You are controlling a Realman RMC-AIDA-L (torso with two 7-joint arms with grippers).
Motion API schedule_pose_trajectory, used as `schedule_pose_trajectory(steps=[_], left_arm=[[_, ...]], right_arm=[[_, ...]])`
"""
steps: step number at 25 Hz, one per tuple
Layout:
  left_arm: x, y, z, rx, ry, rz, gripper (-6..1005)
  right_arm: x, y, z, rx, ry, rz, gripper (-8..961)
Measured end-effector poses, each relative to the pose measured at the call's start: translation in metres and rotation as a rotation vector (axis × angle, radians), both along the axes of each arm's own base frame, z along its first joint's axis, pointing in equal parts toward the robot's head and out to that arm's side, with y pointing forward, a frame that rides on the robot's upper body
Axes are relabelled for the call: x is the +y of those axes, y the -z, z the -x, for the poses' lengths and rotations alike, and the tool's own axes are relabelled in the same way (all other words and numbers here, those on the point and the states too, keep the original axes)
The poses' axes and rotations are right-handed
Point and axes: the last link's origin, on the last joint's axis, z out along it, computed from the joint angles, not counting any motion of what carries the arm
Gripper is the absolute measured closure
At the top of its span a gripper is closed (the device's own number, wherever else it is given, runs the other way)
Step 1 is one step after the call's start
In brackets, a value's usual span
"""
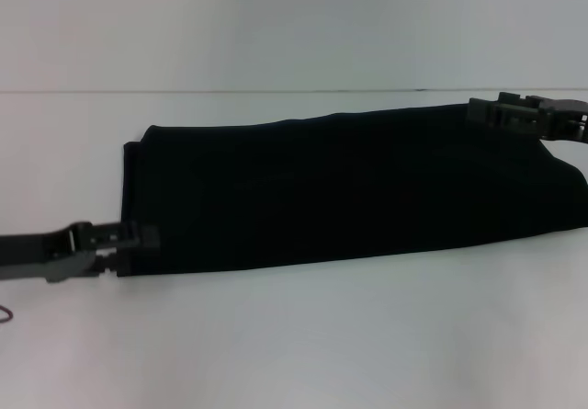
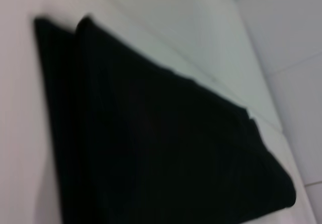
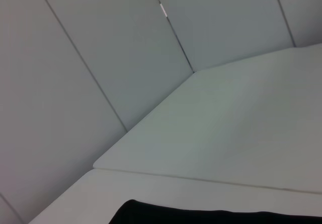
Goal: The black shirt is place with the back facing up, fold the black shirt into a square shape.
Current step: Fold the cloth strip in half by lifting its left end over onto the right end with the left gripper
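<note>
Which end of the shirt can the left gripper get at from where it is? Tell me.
Probably the left end: the left gripper already sits at the near left corner of the shirt, nothing between. The right gripper is at the far right corner.

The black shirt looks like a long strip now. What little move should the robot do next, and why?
Probably carry one short end across to the other. The black shirt lies as a long band, not a square, with the left gripper at its near-left corner and the right gripper at its far-right corner.
</note>
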Motion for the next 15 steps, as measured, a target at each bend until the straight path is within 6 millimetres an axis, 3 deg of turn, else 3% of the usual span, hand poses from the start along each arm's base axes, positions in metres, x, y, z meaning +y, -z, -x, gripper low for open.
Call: schedule_pose_trajectory(steps=[9,15], left_arm=[[-0.008,0.019,0.004,-0.051,-0.145,0.096,94],[-0.006,0.019,0.005,-0.118,-0.293,0.118,99]], right_arm=[[0.003,-0.001,0.003,-0.020,-0.015,0.006,49],[0.006,0.001,0.005,-0.037,-0.014,0.010,54]])
